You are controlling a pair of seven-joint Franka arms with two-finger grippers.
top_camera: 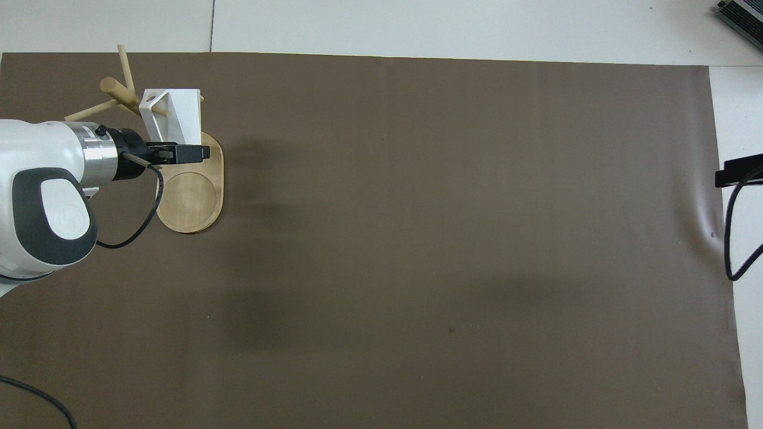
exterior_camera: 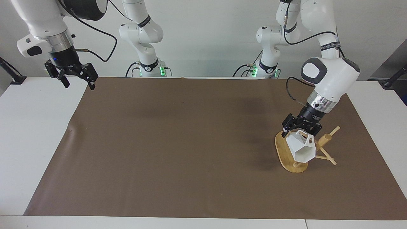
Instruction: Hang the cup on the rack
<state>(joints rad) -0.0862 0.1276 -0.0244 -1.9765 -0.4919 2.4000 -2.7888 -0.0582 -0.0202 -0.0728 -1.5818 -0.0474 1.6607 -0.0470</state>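
The cup [exterior_camera: 301, 148], white and faceted, its mouth turned sideways and a round hole in its blocky handle, sits on a peg of the upright bamboo rack [exterior_camera: 287, 156], over the rack's oval base. The left gripper [exterior_camera: 300, 128] sits right at the cup; its jaws are opening, letting go of the cup. The hanging step looks nearly finished; next comes a clean withdrawal without knocking the rack. The right gripper [exterior_camera: 78, 79] waits, jaws open, well apart from the rack.

Light: bright, even, from overhead.
Shadows: soft, blurred patches on the mat [exterior_camera: 190, 143].
Focus: sharp; no glare.
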